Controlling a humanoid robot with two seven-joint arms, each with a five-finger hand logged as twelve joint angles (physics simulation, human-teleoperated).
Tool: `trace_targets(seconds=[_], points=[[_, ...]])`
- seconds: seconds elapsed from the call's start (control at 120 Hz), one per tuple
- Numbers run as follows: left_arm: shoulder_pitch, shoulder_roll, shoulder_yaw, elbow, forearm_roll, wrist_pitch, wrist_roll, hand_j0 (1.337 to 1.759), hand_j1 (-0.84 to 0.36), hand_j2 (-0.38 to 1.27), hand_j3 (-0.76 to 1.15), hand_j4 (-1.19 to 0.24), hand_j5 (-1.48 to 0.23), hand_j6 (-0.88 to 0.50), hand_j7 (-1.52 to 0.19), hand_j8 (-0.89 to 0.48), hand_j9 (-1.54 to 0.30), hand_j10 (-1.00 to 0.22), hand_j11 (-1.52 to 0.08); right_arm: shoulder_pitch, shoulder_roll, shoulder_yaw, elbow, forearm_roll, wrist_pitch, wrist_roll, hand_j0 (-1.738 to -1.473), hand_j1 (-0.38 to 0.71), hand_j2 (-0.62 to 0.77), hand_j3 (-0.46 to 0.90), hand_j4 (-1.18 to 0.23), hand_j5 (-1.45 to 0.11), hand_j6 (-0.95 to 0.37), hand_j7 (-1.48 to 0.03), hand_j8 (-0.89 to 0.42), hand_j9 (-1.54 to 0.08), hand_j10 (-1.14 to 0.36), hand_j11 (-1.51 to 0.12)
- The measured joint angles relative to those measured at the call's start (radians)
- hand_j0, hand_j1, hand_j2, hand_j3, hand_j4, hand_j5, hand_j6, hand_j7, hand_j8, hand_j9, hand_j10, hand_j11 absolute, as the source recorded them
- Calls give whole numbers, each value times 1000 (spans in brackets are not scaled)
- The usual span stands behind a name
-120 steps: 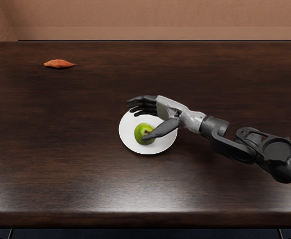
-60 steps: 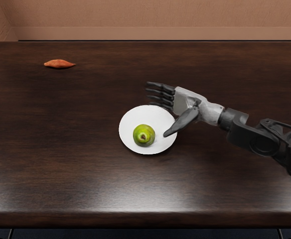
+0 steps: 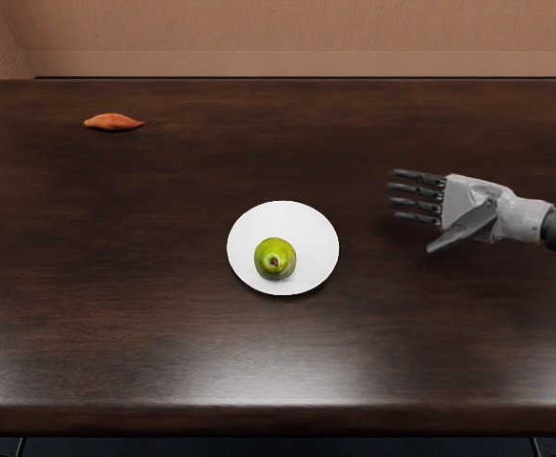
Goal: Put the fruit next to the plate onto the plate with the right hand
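Green fruit [image 3: 275, 258] on white plate [image 3: 308, 222] (left of centre), right hand [image 3: 454, 203] well apart, spread open, empty

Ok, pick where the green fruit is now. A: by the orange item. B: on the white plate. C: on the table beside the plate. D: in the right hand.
B: the green fruit rests on the white plate, and the right hand is open, empty and apart from it.

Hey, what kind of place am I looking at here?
Probably a simulated tabletop test scene, not a real room: a dark wooden table against bare tan walls, a white plate holding a green fruit, an orange item far off, and a robot's right hand open beside it.
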Motion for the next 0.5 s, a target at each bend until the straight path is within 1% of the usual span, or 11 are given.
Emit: trace_targets(seconds=[0.092, 0.175, 0.5], points=[[0, 0, 0, 0, 0, 0, 0, 1658, 349, 0, 0, 0, 0, -1, 0, -1, 0, 0, 0, -3, -58, -21, 14, 34, 0, -7, -1658, -306, -5, 0, -35, -47, -35, -48, -35, -48, -35, -48], [0, 0, 0, 0, 0, 0, 0, 1658, 349, 0, 0, 0, 0, -1, 0, -1, 0, 0, 0, -7, -89, -34, 23, 50, 0, -10, -1658, -307, -5, 0, -34, -46, -34, -46, -34, -46, -34, -46], [-1, 0, 0, 0, 0, 0, 0, 1658, 349, 0, 0, -1, 0, -1, 0, -1, 0, -1, 0, -17, -109, -48, 60, 63, 0, -11, -1658, -310, -5, 0, -31, -43, -31, -44, -31, -43, -32, -43]])
